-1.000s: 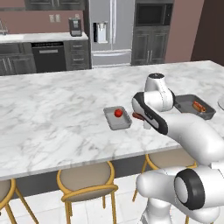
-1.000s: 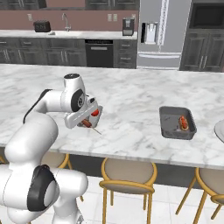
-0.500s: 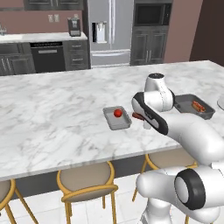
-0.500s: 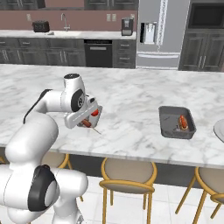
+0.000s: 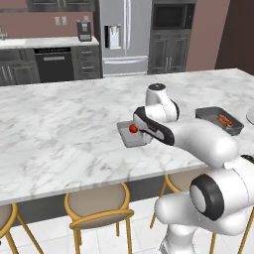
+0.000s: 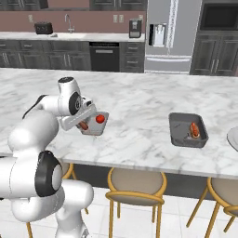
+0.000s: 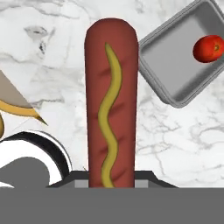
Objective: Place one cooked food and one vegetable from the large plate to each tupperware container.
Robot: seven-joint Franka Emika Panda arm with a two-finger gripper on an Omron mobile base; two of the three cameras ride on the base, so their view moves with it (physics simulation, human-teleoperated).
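Clamped between the jaws of the two-finger gripper [image 7: 111, 186] is a reddish-brown sausage with a wavy yellow mustard line [image 7: 110, 100]; in the hand view it rises lengthwise from the bottom edge, where the fingertips themselves are hard to make out. The sausage is seen over the white marble counter [image 6: 135, 139], just beside the nearer shallow grey rectangular tupperware tub [image 7: 183, 61], not inside it. Two such tubs are counted. In the nearer one [image 6: 95, 125] one round red tomato [image 6: 99, 119] is lying. In the farther tub [image 6: 187, 130] a second sausage [image 6: 195, 129] is visible, together with something small beside it that cannot be identified. From the left base view the nearer tub [image 5: 128, 135] is partly covered by the arm, and the gripper is hidden behind the wrist. Of the large pale round plate [image 6: 233, 138] only a sliver is shown, cut off by the right edge; its contents cannot be told.
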